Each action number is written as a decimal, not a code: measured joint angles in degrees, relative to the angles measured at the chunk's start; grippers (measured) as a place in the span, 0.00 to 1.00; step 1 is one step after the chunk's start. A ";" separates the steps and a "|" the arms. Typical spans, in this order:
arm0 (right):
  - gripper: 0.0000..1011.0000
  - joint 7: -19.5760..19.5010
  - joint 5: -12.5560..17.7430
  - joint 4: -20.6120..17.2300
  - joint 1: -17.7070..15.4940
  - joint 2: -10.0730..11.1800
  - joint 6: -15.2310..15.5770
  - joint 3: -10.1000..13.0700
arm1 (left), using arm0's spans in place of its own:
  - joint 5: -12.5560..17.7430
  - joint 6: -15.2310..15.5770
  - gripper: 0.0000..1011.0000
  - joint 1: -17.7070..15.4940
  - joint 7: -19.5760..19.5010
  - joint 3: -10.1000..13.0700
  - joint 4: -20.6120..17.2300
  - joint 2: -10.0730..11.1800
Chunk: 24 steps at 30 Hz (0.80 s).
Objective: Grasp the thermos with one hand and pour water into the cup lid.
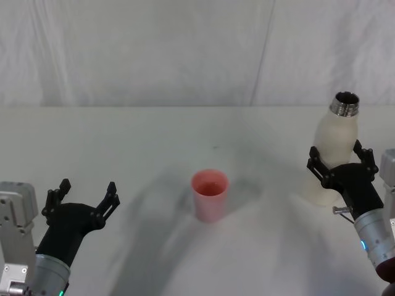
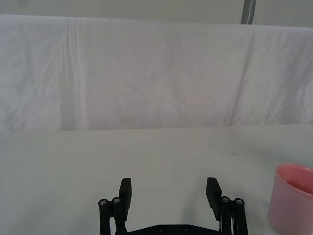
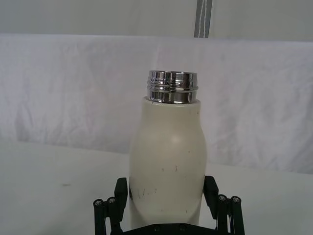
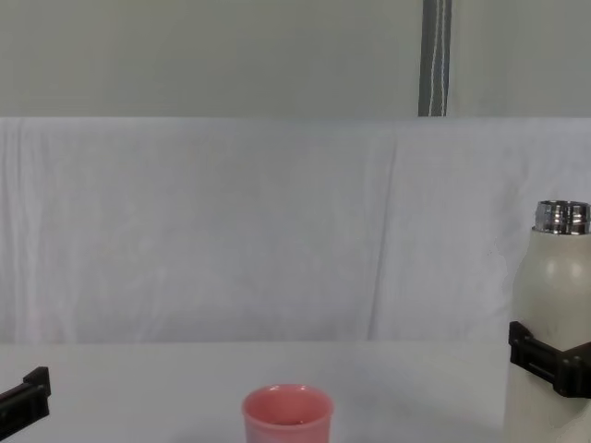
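**Thermos upright at the right, cup at centre**

Thermos (image 1: 336, 151) stands upright at the right side of the white surface (image 1: 142, 142), its steel neck (image 3: 173, 86) uncapped and pointing up. The right end effector (image 1: 341, 163) is open around its lower body: black fingers (image 3: 121, 192) stand on both sides of the cream shell in the right wrist view, and the chest view shows a black finger (image 4: 545, 358) across the bottle's lower part. The base rests on the surface.

The cup (image 1: 210, 195) sits near the middle of the surface, well apart from the thermos and to its left. It stands upright with its round rim open; a little liquid seems to lie inside, as seen from the left wrist view (image 2: 293, 198).

The left end effector (image 1: 82, 196) hovers at the near left, well apart from the cup, with its fingers (image 2: 125, 192) spread wide and nothing between them.

A white cloth backdrop (image 4: 231, 231) hangs behind the far edge.
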 joint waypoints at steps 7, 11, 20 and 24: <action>0.99 0.00 -0.08 -1.03 -0.92 0.15 0.10 0.07 | 0.00 0.00 0.99 0.00 0.00 0.00 0.00 0.00; 0.99 0.00 -0.13 -1.83 -1.64 0.20 0.17 0.16 | 0.00 0.00 0.99 0.00 0.00 0.00 0.00 0.00; 0.99 -0.20 -0.26 -3.87 -3.36 0.35 0.26 0.32 | 0.00 0.00 0.99 0.00 0.00 0.00 0.00 0.00; 0.99 -0.33 -0.33 -5.28 -4.50 0.45 0.29 0.40 | 0.00 0.00 0.99 0.00 0.00 0.00 0.00 0.00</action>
